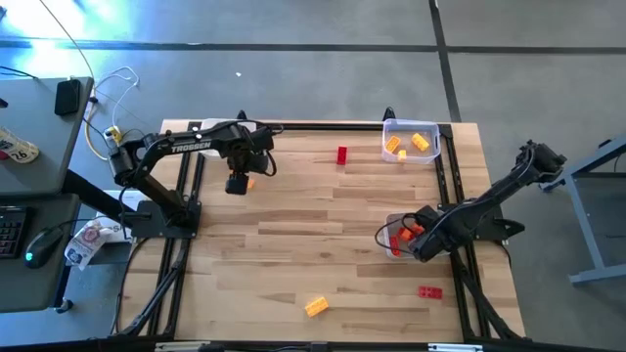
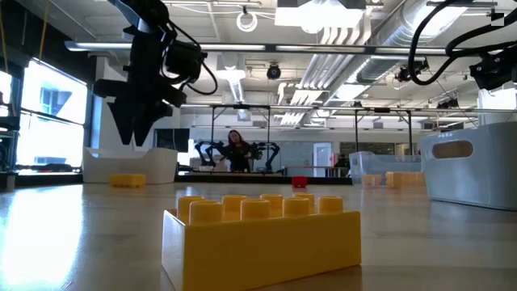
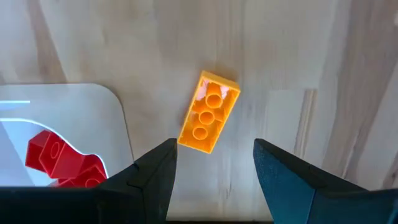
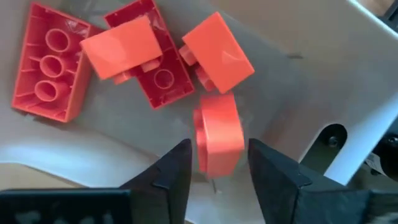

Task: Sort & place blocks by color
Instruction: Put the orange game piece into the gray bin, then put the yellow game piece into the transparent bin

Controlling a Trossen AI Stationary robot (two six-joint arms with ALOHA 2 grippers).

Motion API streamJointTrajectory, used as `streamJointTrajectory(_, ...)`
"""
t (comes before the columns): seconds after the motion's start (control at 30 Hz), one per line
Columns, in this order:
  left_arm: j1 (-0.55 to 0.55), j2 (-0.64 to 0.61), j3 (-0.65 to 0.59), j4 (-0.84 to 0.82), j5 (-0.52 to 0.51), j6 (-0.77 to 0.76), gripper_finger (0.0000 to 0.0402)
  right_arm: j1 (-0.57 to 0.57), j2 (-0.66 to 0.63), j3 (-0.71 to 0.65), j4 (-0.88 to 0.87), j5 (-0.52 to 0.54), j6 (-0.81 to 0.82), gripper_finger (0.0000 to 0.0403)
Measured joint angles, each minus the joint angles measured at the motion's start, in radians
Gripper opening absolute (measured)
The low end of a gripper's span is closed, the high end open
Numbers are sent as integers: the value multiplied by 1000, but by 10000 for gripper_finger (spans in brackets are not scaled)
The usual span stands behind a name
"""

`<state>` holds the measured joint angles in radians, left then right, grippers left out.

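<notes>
Overhead looks straight down, low looks level across the table (image 1: 293, 225), wrist cameras sit close above it.

Left pincer (image 3: 211, 168) hangs over the wooden table (image 3: 323, 74), jaws half open. An orange block (image 3: 208, 112) lies hollow side up between and just beyond the fingertips. Beside it, a white tray (image 3: 93, 99) holding red blocks (image 3: 59, 158).
</notes>
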<state>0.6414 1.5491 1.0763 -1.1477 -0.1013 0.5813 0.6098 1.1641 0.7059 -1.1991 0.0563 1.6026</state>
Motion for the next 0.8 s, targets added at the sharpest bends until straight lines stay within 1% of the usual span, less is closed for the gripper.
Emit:
streamJointTrajectory(0.2, -5, 0, 0, -8, 0, 59, 200, -3, 0, 0, 3, -11, -6, 179)
streamJointTrajectory(0.33, -27, 0, 0, -7, -5, 67, 200, -14, 0, 0, 10, -15, -6, 184)
streamJointTrajectory(0.5, -63, 5, 0, -3, -64, 94, 200, -21, 0, 8, 8, -5, -10, 185)
streamJointTrajectory(0.67, -84, 32, 0, -1, -114, 88, 200, -21, 0, 58, 7, 55, -16, 185)
streamJointTrajectory(0.8, -84, 80, 0, -1, -122, 88, 200, -21, 0, 110, 6, 117, -56, 185)
